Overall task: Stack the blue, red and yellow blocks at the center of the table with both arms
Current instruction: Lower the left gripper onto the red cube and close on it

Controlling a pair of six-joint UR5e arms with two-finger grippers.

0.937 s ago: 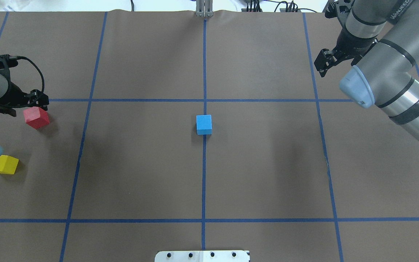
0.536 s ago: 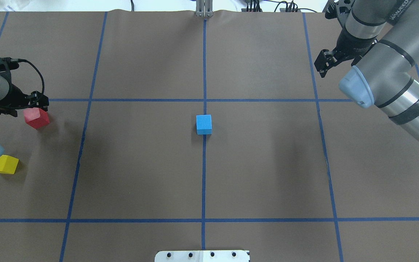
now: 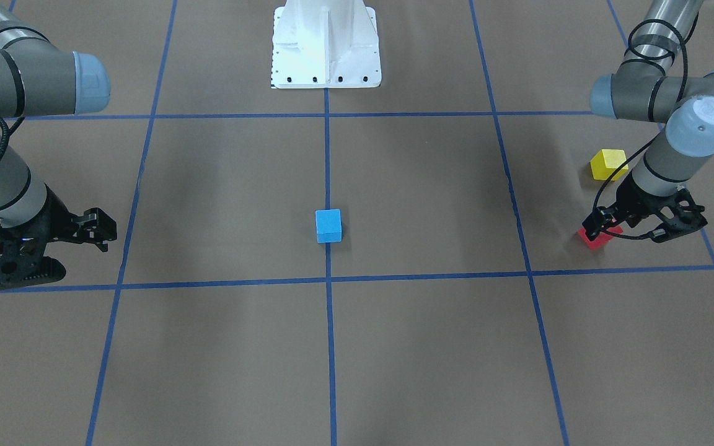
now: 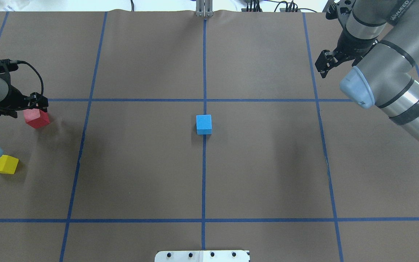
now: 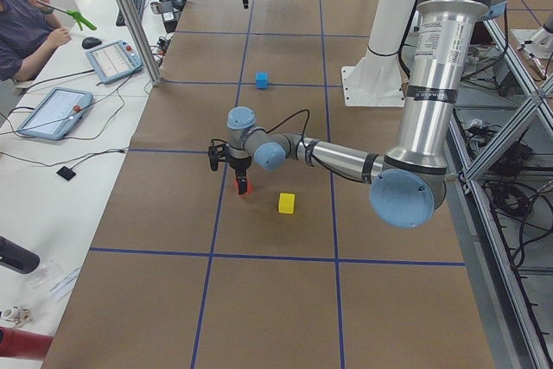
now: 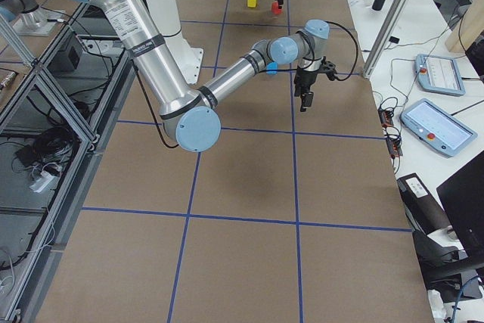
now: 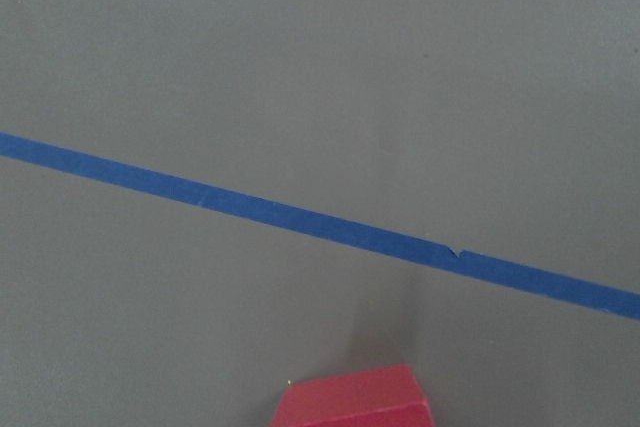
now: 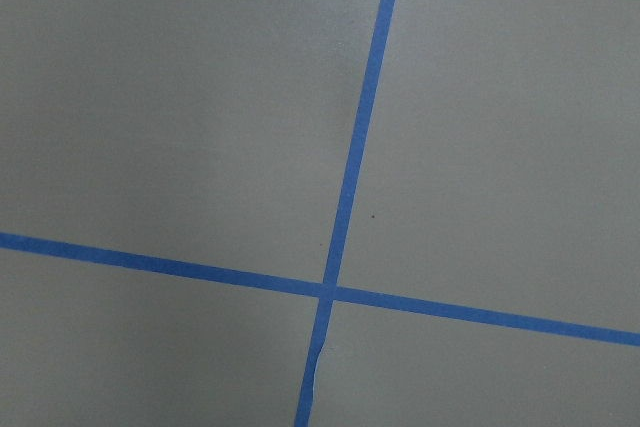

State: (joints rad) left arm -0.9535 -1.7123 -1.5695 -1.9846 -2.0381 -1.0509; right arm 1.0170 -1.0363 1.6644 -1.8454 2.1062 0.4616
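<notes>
The blue block (image 4: 204, 124) sits at the table's center and shows in the front view (image 3: 328, 225) too. The red block (image 4: 36, 118) lies at the far left, and the front view (image 3: 599, 238) and the left wrist view (image 7: 350, 399) show it too. The yellow block (image 4: 3, 165) lies nearer the robot (image 3: 608, 164). My left gripper (image 4: 29, 108) hangs open just over the red block, jaws spread, as the front view (image 3: 633, 230) confirms. My right gripper (image 4: 322, 65) is open and empty at the far right (image 3: 93, 228), well away from all blocks.
Blue tape lines (image 4: 204, 72) divide the brown table cover into a grid. The robot's white base plate (image 3: 326, 43) stands at the near middle edge. My right arm's elbow (image 4: 376, 80) overhangs the right side of the table.
My left arm has sunk a little toward the red block, which stays put. The right gripper has barely moved. The blue and yellow blocks are still.
</notes>
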